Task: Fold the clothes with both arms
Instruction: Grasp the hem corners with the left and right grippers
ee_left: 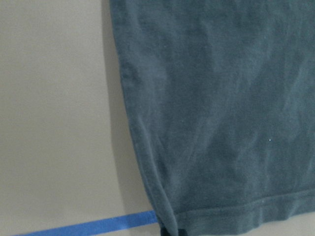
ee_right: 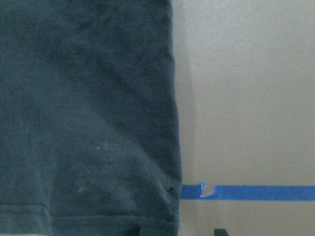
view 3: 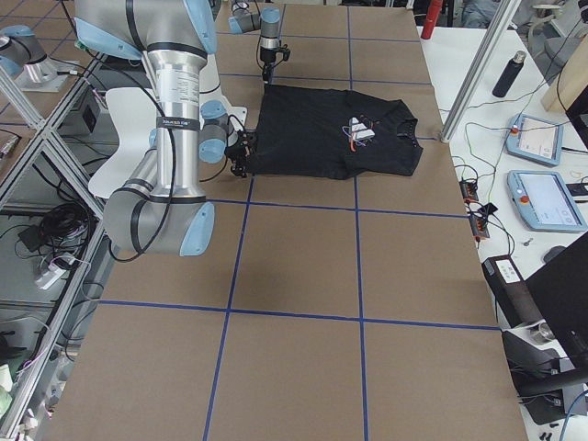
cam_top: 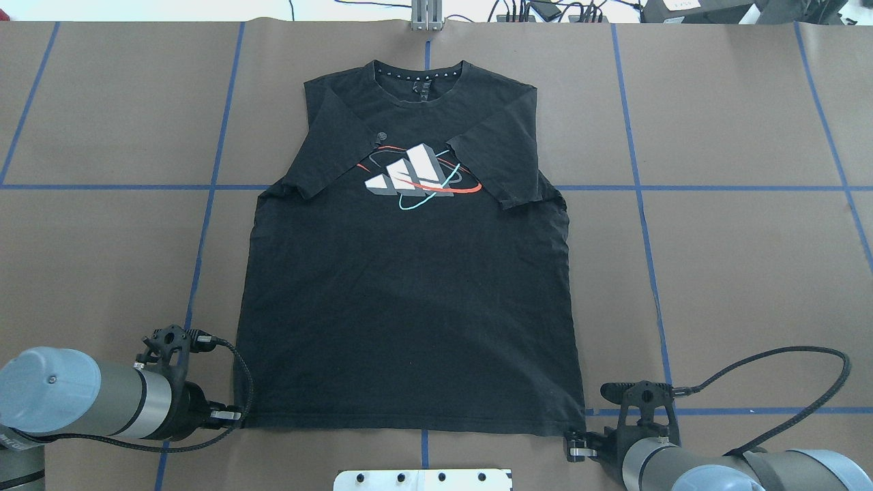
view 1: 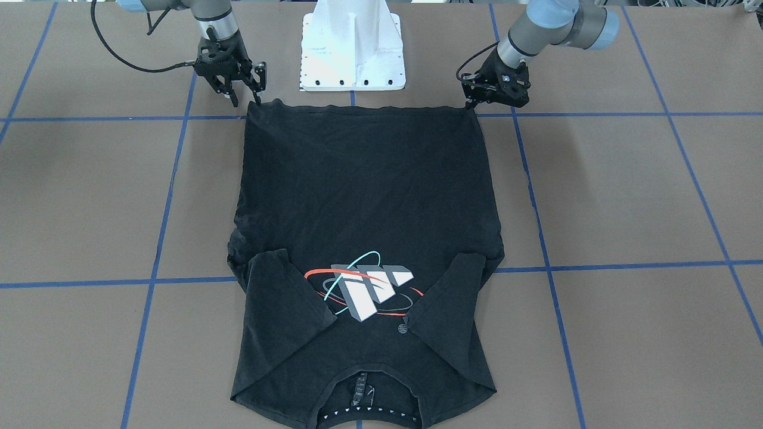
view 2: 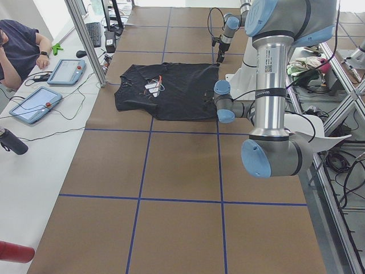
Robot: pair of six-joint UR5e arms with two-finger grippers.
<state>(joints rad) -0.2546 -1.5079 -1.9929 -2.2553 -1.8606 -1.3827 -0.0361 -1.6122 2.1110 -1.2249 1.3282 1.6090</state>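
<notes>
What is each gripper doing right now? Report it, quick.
Left gripper: looks closed on a hem corner of the shirt.
Right gripper: open, at the other hem corner.

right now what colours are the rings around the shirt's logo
Red and teal, around the white-grey logo; clearest in the overhead exterior view.

Brown table (view 1: 644,190), blue tape grid (view 1: 620,266), white pedestal base (view 1: 353,56), seated person (view 2: 20,43), tablet (view 2: 67,72)

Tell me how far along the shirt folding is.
Done: both sleeves lie folded in over the chest of the shirt. In hand: the left gripper and right gripper sit at the two corners of the hem; grasp unclear. Left: folding the hem toward the collar.
</notes>
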